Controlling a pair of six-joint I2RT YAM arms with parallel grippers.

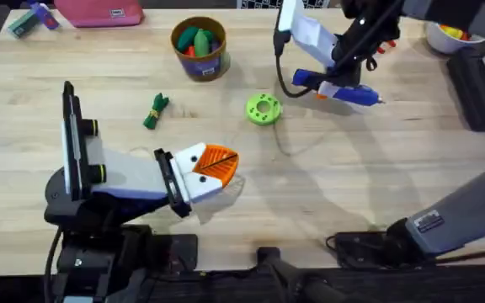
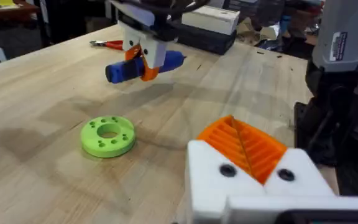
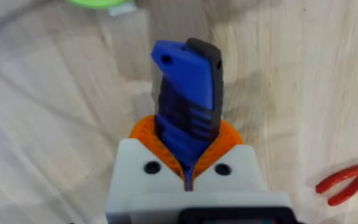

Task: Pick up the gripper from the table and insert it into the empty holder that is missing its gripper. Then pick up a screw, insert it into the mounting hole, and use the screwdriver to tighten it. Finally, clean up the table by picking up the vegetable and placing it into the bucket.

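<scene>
Toward the far right of the wooden counter point(image 1: 327, 194), the right gripper point(image 1: 337, 87) is clamped on the stout blue pen-shaped screwdriver point(image 1: 343, 91), carried level for driving a screw. The left gripper point(image 1: 213, 168) rests with its orange pads pressed together, holding nothing.

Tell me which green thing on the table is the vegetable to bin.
The dark green leafy bunch with a yellowish band, lying left of the bucket. The bright green round disc with holes is the other one, nearer the right gripper.
</scene>
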